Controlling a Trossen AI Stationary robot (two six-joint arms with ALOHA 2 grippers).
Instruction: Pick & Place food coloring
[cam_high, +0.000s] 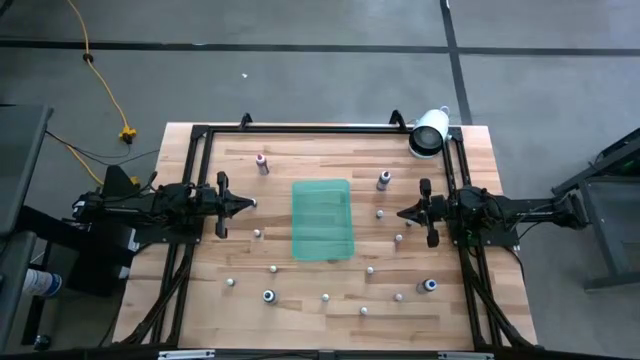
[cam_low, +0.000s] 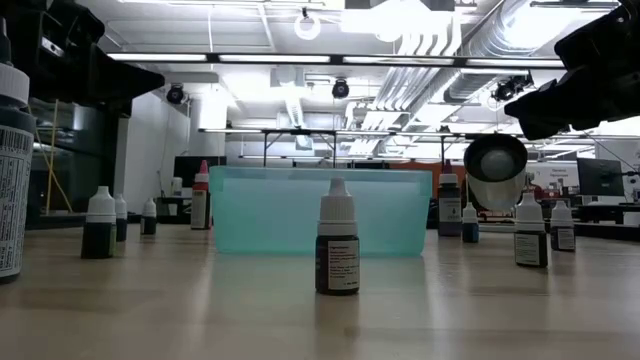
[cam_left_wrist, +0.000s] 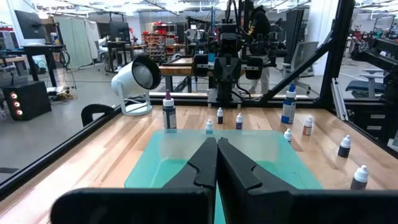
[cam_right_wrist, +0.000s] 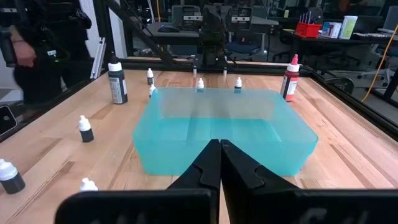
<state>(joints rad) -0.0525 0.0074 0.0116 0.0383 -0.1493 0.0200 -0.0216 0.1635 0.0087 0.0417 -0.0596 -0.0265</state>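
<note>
Several tiny food coloring bottles stand upright on their bases around the wooden table: a pink-topped one (cam_high: 262, 163), a taller grey one (cam_high: 383, 180), a blue-topped one (cam_high: 430, 285), a dark-topped one (cam_high: 268, 295), and small whitish ones such as (cam_high: 325, 297). One dark bottle with a white cap (cam_low: 338, 245) stands close in the low view. A translucent green tray (cam_high: 322, 218) lies at the middle. My left gripper (cam_high: 252, 203) (cam_left_wrist: 217, 142) hovers shut, pointing level at the tray's left side. My right gripper (cam_high: 400, 213) (cam_right_wrist: 220, 143) hovers shut at its right side.
A white cylinder (cam_high: 428, 133) lies at the far right corner. A black frame (cam_high: 300, 128) runs around the table's edges. A person (cam_right_wrist: 37, 50) stands beyond the table in the right wrist view. Bare wood shows between the scattered bottles.
</note>
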